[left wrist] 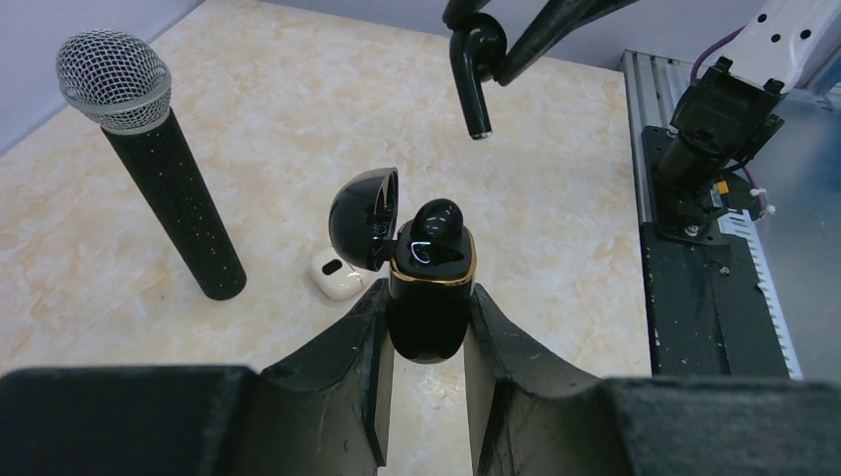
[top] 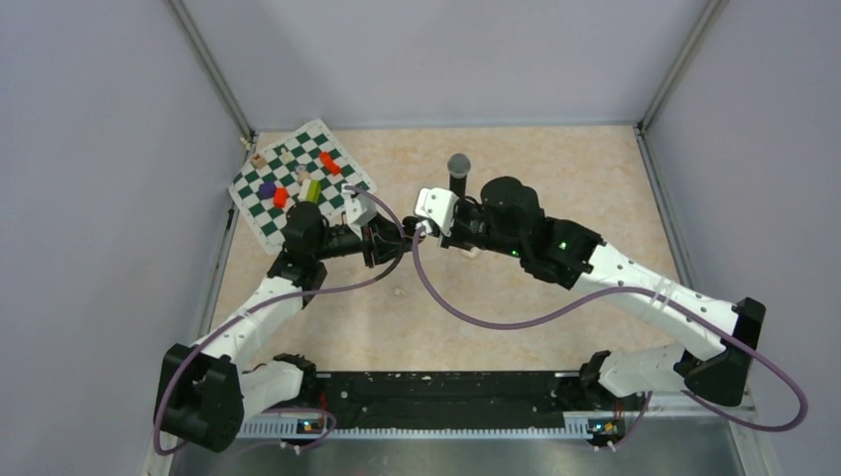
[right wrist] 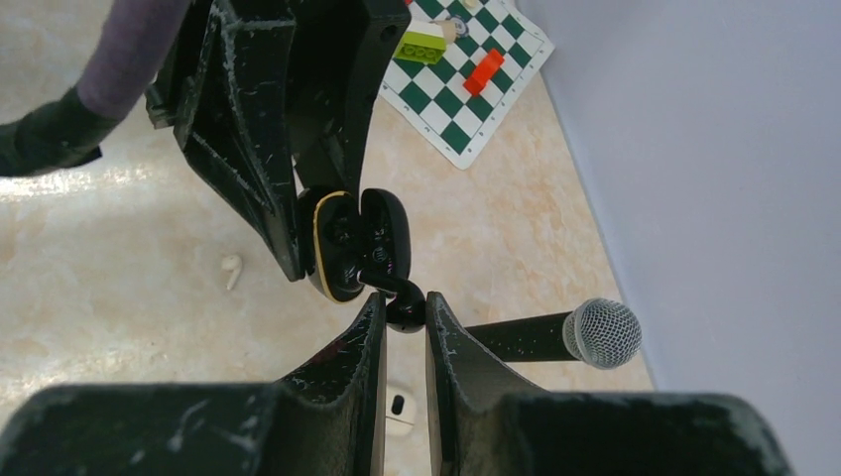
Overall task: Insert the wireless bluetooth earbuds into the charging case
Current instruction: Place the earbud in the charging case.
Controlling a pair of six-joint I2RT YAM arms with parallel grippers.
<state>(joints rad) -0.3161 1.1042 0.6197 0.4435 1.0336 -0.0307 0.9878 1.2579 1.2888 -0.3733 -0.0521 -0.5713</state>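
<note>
The marble-patterned table (top: pixel 555 169) bears one chessboard (top: pixel 256 203) at its far left corner, with small coloured pieces on it. One black microphone (left wrist: pixel 164 169) stands upright on the table, well apart from the board.

The left gripper (left wrist: pixel 428 297) is clamped on the one black charging case (left wrist: pixel 426 332), fingers pressing its two sides, gold rim up and lid swung open to the left. The right gripper (right wrist: pixel 405 302) is pinched on one black earbud (left wrist: pixel 471 74), stem pointing down. In the left wrist view this bud hangs above and beyond the open case, clear of it; in the right wrist view it sits just at the case's mouth, not inside.

Two black earbuds show in all: the pinched one and a second one (left wrist: pixel 436 220) seated in the case. One small white rounded case (left wrist: pixel 335 276) lies on the table just beside the black lid. One whitish earbud (right wrist: pixel 231 270) lies loose on the table near the left gripper.
</note>
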